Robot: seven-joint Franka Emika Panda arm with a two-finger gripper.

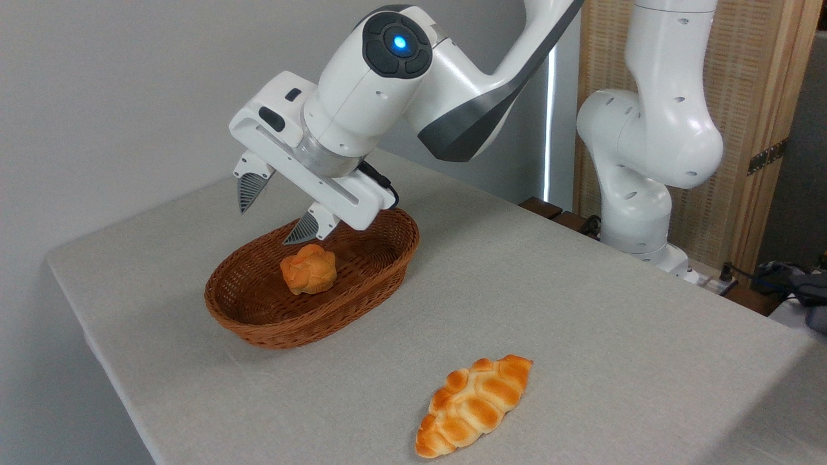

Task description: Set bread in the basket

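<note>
Your gripper (pixel 270 217) hangs over the basket (pixel 381 268), tilted, fingers spread wide and holding nothing; one finger (pixel 249 187) sits above the basket's far-left rim, the other fingertip (pixel 303 229) is just above the bun (pixel 309 269), and you can't tell whether they touch; the bun lies inside the basket, near its middle, on the woven floor; the basket stands on the grey table (pixel 581 336), left of centre; a braided loaf (pixel 475 405) lies on the table nearer the camera, well apart from the basket and to its right; your arm (pixel 387 71) reaches in from upper right, blue light lit on its wrist joint; its base (pixel 646 187) stands at the table's far right edge.
</note>
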